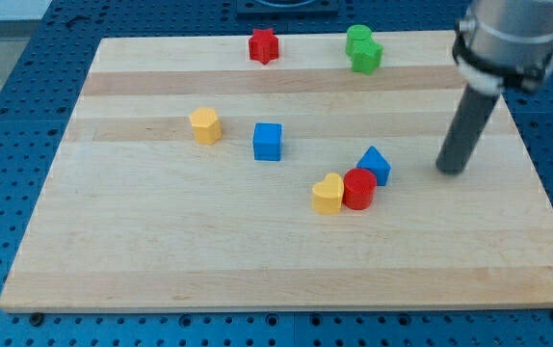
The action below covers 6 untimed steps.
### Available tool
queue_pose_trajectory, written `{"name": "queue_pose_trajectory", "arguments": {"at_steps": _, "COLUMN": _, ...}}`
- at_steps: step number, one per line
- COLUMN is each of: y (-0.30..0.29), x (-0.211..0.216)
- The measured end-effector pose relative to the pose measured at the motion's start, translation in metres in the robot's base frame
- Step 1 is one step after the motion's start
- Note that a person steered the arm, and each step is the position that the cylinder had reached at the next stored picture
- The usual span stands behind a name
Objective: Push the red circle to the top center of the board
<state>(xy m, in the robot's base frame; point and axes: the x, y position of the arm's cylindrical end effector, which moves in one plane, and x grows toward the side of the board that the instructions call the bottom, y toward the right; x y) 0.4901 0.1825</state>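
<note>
The red circle (pixel 359 188) lies right of the board's middle, touching a yellow heart (pixel 328 194) on its left and a blue triangle (pixel 375 164) at its upper right. My tip (pixel 450 171) rests on the board to the right of this cluster, apart from the blue triangle and a little above the red circle's level. The rod rises toward the view's top right.
A red star (pixel 264 45) sits at the top centre of the wooden board (pixel 161 280). A green circle (pixel 358 39) and a green star (pixel 366 57) touch at the top right. A yellow hexagon (pixel 205 125) and a blue cube (pixel 268 141) lie left of the middle.
</note>
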Motion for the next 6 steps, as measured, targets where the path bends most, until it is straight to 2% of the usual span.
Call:
{"name": "queue_pose_trajectory", "arguments": {"at_steps": 1, "y": -0.033, "x": 0.037}}
{"name": "queue_pose_trajectory", "arguments": {"at_steps": 4, "y": -0.144, "x": 0.009}}
{"name": "queue_pose_trajectory", "arguments": {"at_steps": 6, "y": -0.176, "x": -0.039}}
